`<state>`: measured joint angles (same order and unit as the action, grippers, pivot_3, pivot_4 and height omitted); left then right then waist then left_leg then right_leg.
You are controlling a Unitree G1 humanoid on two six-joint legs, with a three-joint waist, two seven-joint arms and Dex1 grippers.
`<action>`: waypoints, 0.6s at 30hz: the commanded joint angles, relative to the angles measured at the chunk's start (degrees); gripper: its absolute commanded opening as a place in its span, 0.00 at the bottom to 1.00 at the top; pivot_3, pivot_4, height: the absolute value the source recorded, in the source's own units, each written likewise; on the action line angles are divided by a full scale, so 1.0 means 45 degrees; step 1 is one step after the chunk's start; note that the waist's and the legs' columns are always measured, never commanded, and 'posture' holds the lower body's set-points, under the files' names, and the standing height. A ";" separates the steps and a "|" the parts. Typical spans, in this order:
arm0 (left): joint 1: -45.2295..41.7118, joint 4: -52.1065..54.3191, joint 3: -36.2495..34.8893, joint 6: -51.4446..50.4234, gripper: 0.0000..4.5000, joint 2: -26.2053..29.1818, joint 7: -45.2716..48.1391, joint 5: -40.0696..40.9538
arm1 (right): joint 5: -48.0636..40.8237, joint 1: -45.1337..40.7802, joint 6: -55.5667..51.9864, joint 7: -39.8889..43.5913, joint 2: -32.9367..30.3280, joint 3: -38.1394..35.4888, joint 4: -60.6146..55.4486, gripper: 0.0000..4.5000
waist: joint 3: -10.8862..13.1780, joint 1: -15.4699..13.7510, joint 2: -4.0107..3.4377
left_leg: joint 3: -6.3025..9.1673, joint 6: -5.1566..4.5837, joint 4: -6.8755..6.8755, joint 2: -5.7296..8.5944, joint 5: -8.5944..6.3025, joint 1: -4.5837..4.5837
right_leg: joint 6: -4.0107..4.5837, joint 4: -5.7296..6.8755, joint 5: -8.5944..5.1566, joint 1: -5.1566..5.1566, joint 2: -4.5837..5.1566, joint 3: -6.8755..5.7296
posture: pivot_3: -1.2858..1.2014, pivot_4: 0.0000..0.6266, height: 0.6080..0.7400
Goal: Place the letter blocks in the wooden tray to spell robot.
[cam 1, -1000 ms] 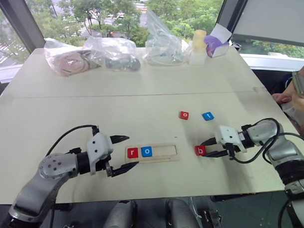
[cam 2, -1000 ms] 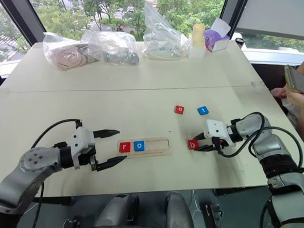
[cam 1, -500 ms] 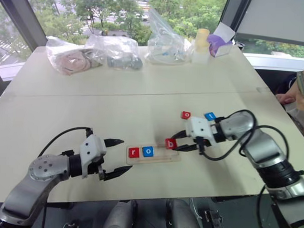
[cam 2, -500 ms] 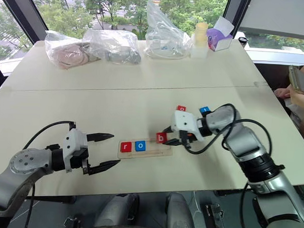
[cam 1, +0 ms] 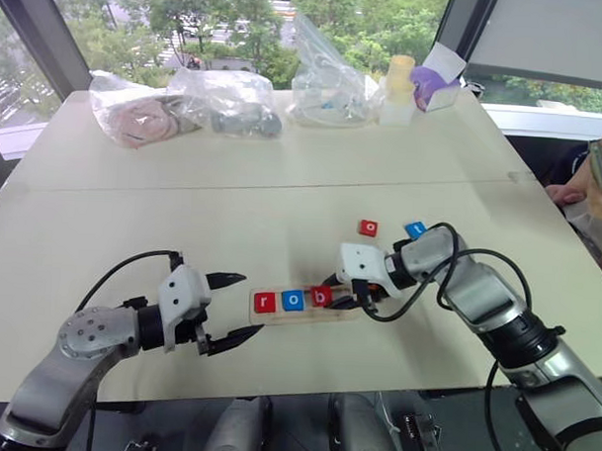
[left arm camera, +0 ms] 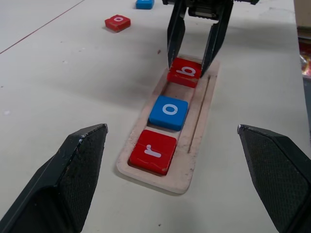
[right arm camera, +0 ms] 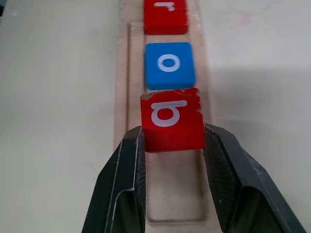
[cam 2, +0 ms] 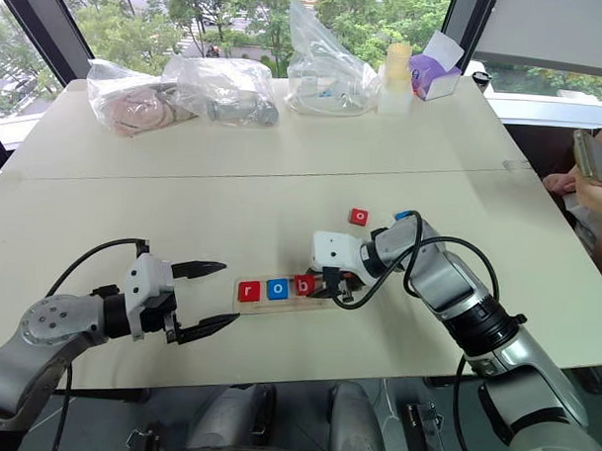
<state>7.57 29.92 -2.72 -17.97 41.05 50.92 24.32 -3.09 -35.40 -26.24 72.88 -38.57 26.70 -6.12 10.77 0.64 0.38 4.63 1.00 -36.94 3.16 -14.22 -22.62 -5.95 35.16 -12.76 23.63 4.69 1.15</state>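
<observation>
The wooden tray (left arm camera: 195, 143) lies near the table's front edge, with a red r tile (cam 1: 266, 302) and a blue o tile (cam 1: 293, 300) in its left end. Just right of the blue o, my right gripper (cam 1: 330, 294) is shut on the red b tile (right arm camera: 171, 121) and holds it low over the tray's third place, slightly tilted. A red o tile (cam 1: 368, 228) and a blue t tile (cam 1: 416, 230) lie loose on the table behind the tray. My left gripper (cam 1: 249, 305) stands open just left of the tray's left end, with nothing between its fingers.
Plastic bags (cam 1: 187, 103) with goods, a pale bottle (cam 1: 397, 85) and a purple box (cam 1: 435, 84) stand along the table's far side. A person's hand (cam 2: 579, 191) with a phone shows at the right edge.
My right gripper has carried the red b tile leftward from the table right of the tray to over the tray beside the blue o. The left gripper has moved slightly left.
</observation>
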 commanded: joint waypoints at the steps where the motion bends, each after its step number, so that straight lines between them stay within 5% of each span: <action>1: 0.0045 0.0479 -0.0089 0.0181 1.00 -0.0043 -0.0114 0.0000 | -0.0155 -0.0085 -0.0340 0.0018 0.0203 0.0000 -0.0484 0.25 | 0.0000 0.0000 0.0000 | 0.0000 0.0000 0.0000 0.0000 0.0000 0.0000 | 0.0000 0.0000 0.0000 0.0000 0.0000 0.0000 | 0.52 0.24 1.00; 7: 0.0068 0.0561 0.0036 0.0176 1.00 -0.0124 -0.0262 -0.0026 | -0.0049 -0.0116 -0.0714 -0.0083 0.0450 0.0108 -0.0495 0.25 | 0.0000 0.0002 0.0000 | 0.0001 0.0000 0.0001 0.0000 0.0000 0.0000 | 0.0000 0.0000 0.0000 0.0000 -0.0001 -0.0001 | 0.52 0.24 1.00; 14: 0.0036 0.0603 0.0113 0.0147 1.00 -0.0174 -0.0329 -0.0011 | -0.0080 -0.0236 -0.0950 -0.0134 0.0570 0.0230 -0.0552 0.99 | 0.0001 0.0004 0.0001 | 0.0000 0.0000 0.0001 0.0000 0.0000 0.0000 | 0.0000 0.0000 0.0000 0.0001 0.0000 -0.0001 | 0.52 0.24 1.00; 18: 0.0024 0.0625 0.0152 0.0133 1.00 -0.0187 -0.0376 -0.0003 | -0.0026 -0.0273 -0.0945 -0.0227 0.0697 0.0263 -0.0540 0.99 | 0.0001 0.0010 0.0001 | 0.0001 0.0000 0.0002 0.0000 0.0000 0.0000 | -0.0001 0.0000 -0.0001 0.0001 0.0000 -0.0002 | 0.52 0.24 1.00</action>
<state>7.73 30.55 -1.70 -17.97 40.43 49.52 24.26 -3.09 -35.37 -30.82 72.16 -35.88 28.21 -6.43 10.78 0.69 0.38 4.64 1.00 -36.93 3.16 -14.22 -22.62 -5.95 35.16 -12.77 23.64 4.68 1.14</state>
